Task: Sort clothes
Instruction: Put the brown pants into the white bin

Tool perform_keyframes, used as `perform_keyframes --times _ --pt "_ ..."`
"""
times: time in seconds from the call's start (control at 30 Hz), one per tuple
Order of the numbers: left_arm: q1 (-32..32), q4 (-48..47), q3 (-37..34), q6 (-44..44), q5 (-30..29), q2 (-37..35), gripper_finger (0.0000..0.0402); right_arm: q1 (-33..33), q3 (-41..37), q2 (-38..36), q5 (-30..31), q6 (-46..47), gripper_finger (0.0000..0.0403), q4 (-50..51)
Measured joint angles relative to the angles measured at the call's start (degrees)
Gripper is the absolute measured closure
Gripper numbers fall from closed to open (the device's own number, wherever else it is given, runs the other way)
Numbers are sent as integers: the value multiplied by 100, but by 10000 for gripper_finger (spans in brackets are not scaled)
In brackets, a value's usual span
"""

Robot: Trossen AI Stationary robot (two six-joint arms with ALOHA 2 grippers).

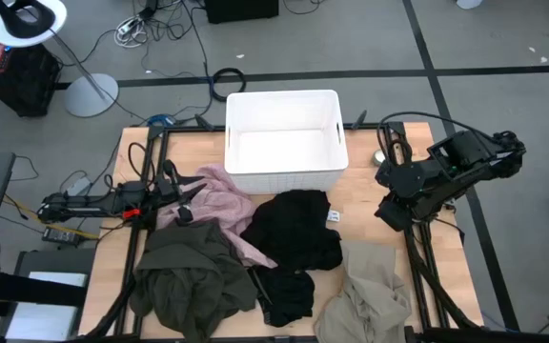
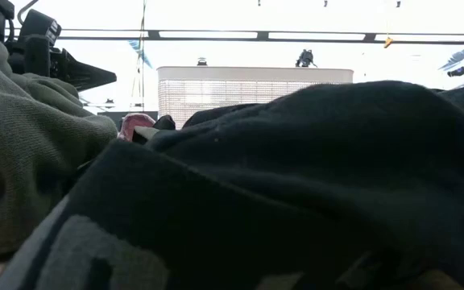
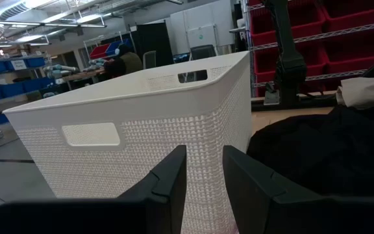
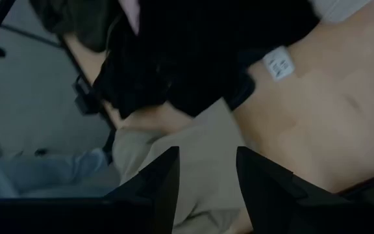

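Note:
The clothes lie in a heap on the wooden table (image 1: pixel 370 181): a pink garment (image 1: pixel 222 202), an olive-green one (image 1: pixel 189 276), a black one (image 1: pixel 295 229) with a white label (image 4: pixel 278 65), a second black one (image 1: pixel 289 291), and a beige one (image 1: pixel 365 291). My left gripper (image 3: pixel 204 174) points level at the white bin (image 3: pixel 141 123) from the table's left side, by the pink garment's edge, open with nothing between its fingers. My right gripper (image 4: pixel 206 170) hangs over the table's right side (image 1: pixel 392 211), slanting down toward the beige garment (image 4: pixel 193 149), open and holding nothing.
The white bin (image 1: pixel 284 143) stands at the table's far middle edge. In the low view the black garment (image 2: pixel 296 177) and the olive one (image 2: pixel 22 145) fill the foreground. Bare wood shows between the bin and the right arm. Cables and a lamp stand lie on the floor beyond.

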State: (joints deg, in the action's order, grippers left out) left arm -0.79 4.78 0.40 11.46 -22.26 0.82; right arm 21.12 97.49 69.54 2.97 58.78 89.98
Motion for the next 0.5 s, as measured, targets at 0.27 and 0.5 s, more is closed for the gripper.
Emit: perform_keyframes --times 0.27,0.5 --pt "2 0 0 0 -2 2 296 294 -298 3 707 -292 261 -2" --pt "0 0 0 -1 0 0 296 1239 -1039 83 101 -462 261 -2"
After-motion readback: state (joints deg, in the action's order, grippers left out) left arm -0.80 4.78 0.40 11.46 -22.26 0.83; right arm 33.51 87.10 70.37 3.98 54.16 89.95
